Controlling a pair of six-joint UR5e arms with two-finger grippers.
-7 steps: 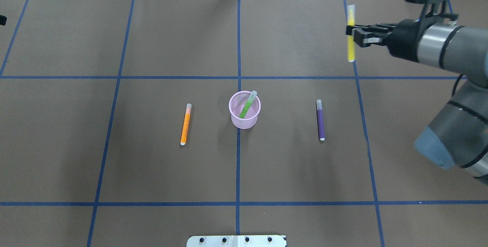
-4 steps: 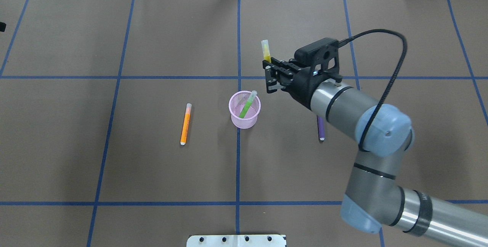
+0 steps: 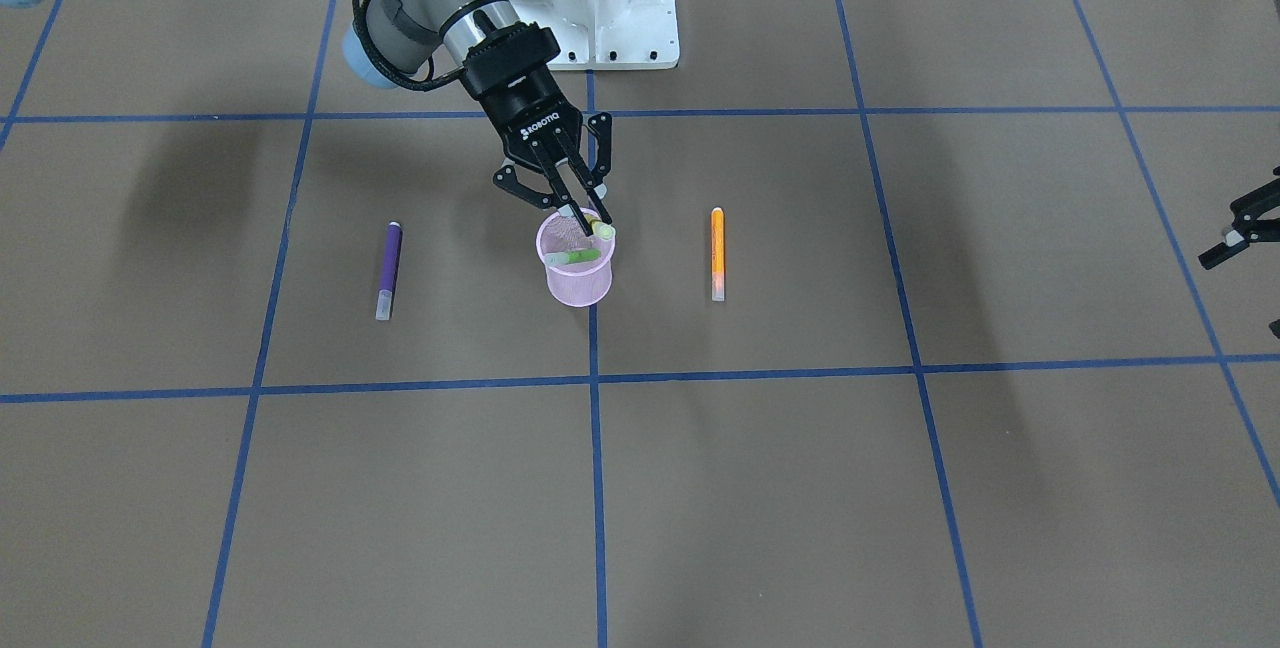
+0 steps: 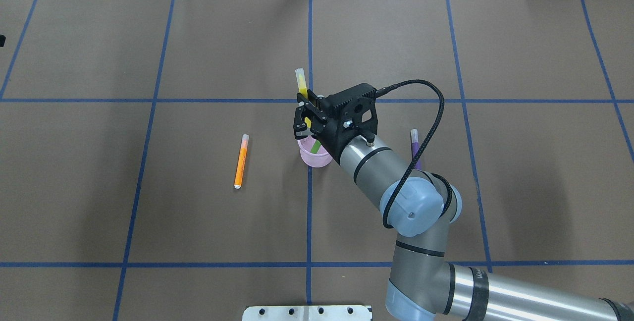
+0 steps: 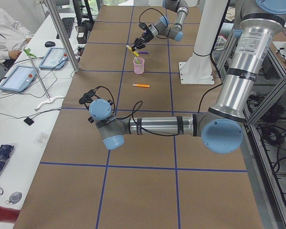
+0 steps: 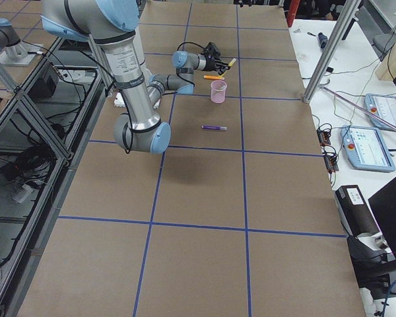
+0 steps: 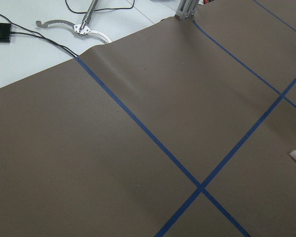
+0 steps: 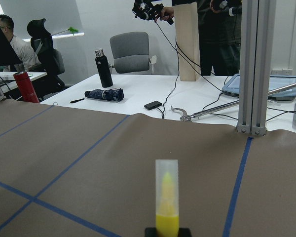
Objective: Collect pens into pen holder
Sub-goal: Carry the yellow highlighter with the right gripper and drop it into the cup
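Right gripper (image 4: 304, 113), clamped on a yellow pen (image 4: 300, 80), has swung in from two o'clock to over the pink pen holder (image 3: 578, 283), seemingly ready to drop; left gripper (image 3: 1238, 228) grip unclear

Silver arm (image 4: 372, 170), blue joints (image 4: 415, 208), blk end effector (image 3: 591, 217).

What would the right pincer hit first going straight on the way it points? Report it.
Most likely the bare table top beyond the pink pen holder: the right pincer, shut on the yellow pen, tilts down just above its rim, with the green pen inside. Depth is unclear.
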